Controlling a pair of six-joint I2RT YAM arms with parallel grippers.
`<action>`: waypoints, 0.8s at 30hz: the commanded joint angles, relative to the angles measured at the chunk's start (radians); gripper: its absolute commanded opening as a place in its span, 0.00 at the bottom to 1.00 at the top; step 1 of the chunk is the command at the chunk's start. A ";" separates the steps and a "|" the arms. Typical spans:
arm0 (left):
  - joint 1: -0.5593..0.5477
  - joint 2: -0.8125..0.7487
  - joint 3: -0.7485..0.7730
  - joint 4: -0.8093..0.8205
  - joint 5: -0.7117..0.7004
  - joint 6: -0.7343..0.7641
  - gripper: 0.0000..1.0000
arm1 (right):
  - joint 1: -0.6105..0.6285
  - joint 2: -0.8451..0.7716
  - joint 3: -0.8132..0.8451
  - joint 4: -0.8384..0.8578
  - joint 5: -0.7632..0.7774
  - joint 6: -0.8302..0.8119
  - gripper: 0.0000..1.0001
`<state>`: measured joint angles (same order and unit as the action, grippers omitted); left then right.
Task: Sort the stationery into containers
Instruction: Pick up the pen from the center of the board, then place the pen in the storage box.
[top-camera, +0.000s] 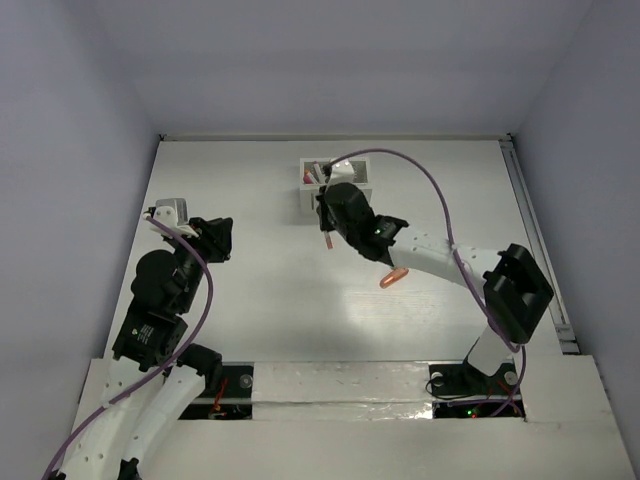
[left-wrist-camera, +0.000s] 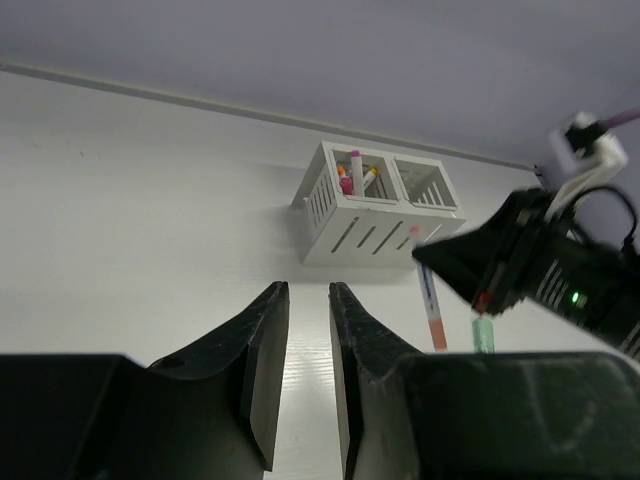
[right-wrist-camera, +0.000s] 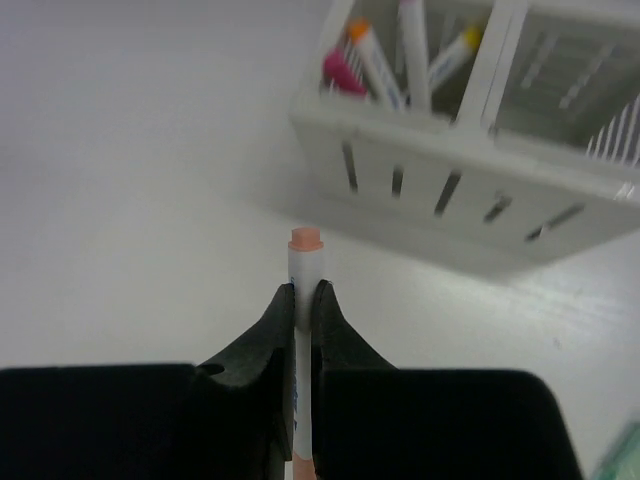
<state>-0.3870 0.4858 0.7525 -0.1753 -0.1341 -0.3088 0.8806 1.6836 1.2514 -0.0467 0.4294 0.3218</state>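
Lavender walls close round a white worktop (top-camera: 250, 300), and at its far side sits the two-compartment box (right-wrist-camera: 420, 180) with its slotted front wall facing the arms. The right claw (right-wrist-camera: 303, 292) is clenched on a thin white pen (right-wrist-camera: 303, 262). The pen's long axis runs across the fingers, and its salmon-tipped end pokes out past the fingertips toward the foot of that slotted wall. From the right wrist view the box lies just ahead of the pen's tip. The compartment that holds several capped pens (left-wrist-camera: 355, 172) is ahead and a little to the right, and the other compartment looks bare. The coming move probably calls for lifting the tip above the rim before it can be dropped in. The left claw (left-wrist-camera: 308, 290) hangs well apart on the left side, its jaws parted by a narrow gap with nothing between them, so the right arm is plainly the nearer one. A short orange piece (top-camera: 393, 277) lies on the worktop beside the right forearm. A mint-green piece (left-wrist-camera: 484, 335) sits near the held pen, and neither is sorted yet.
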 joint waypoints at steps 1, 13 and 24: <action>-0.006 -0.012 0.004 0.051 0.005 0.010 0.20 | -0.074 0.013 0.071 0.290 0.043 -0.076 0.00; -0.006 -0.004 0.008 0.040 -0.006 0.013 0.21 | -0.161 0.390 0.408 0.703 0.062 -0.352 0.00; -0.006 0.013 0.008 0.045 -0.013 0.017 0.20 | -0.183 0.508 0.505 0.719 0.092 -0.428 0.00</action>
<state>-0.3870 0.4843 0.7525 -0.1753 -0.1406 -0.3038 0.6983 2.1891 1.6924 0.5701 0.4911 -0.0620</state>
